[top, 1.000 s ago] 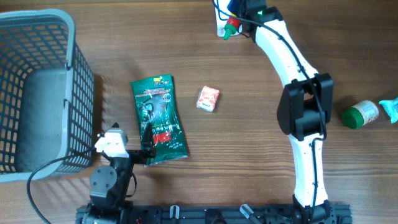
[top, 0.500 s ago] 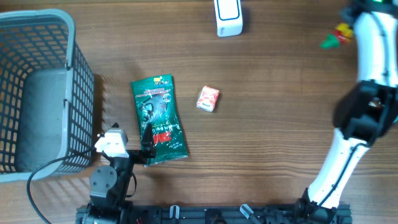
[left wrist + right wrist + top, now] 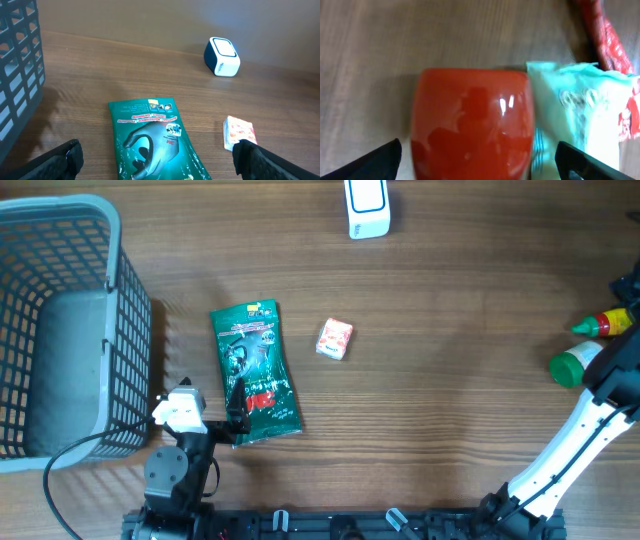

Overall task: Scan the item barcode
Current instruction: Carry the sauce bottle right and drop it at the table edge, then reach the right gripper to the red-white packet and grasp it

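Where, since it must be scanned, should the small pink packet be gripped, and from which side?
Probably from straight above, jaws closing across the two longer edges of the small pink packet. It lies flat on the table, apart from the green pouch, so only its sides offer purchase and both are free.

One basket (image 3: 60, 330), one scanner (image 3: 367, 207), one green packet (image 3: 255, 372), one box (image 3: 335, 339), two bottles (image 3: 605, 323) (image 3: 577, 364)

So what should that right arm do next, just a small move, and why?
Probably lift the right gripper straight up and away. Its jaws stand wider than the red bottle, which seems to lie on the table beside a green-capped bottle, so nothing looks gripped.
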`<state>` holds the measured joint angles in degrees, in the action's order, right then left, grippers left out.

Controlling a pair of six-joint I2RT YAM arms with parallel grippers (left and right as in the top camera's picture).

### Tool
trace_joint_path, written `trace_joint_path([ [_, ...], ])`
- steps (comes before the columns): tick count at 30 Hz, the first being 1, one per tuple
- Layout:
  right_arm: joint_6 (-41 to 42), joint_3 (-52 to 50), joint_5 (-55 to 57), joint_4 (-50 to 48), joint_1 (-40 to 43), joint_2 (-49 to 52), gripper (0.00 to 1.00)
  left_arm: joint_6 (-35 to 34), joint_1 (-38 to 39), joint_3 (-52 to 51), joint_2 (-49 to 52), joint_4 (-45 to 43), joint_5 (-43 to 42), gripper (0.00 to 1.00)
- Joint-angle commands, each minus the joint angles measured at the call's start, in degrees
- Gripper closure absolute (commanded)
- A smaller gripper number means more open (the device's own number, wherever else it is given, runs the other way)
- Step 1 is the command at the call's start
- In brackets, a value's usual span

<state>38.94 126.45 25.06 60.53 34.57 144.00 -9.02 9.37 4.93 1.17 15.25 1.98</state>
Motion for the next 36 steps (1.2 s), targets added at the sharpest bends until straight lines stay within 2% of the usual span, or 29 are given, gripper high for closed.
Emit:
trace_joint_path([
  [1,0.2,5.9,-0.4,2.2,1.4,-5.7,0.01,1.1,-0.2,-0.2,-0.2,-0.1,-0.5,0.0],
  [9,0.4,6.6,-21.5,2.6,-2.4,-24.0,0.01,1.1,-0.2,-0.2,-0.2,-0.1,-0.5,0.0],
  [16,4.7,6.6,-25.5,11.2,-13.5,-32.9,0.01,1.1,-0.2,-0.2,-0.2,-0.1,-0.5,0.0],
  [21,4.6,4.7,-33.1,18.8,-25.4,-32.8,0.01,1.1,-0.2,-0.2,-0.2,-0.1,-0.5,0.0],
  [24,4.6,0.4,-34.0,19.7,-35.0,-32.3,0.01,1.1,-0.2,-0.2,-0.2,-0.1,-0.5,0.0],
  [30,4.7,-8.8,-29.9,15.9,-52.5,-29.6,0.0,1.1,-0.2,-0.2,-0.2,-0.1,-0.5,0.0],
  [36,8.2,-23.1,-29.6,7.7,-61.2,-28.4,0.0,1.1,-0.2,-0.2,-0.2,-0.1,-0.5,0.0],
])
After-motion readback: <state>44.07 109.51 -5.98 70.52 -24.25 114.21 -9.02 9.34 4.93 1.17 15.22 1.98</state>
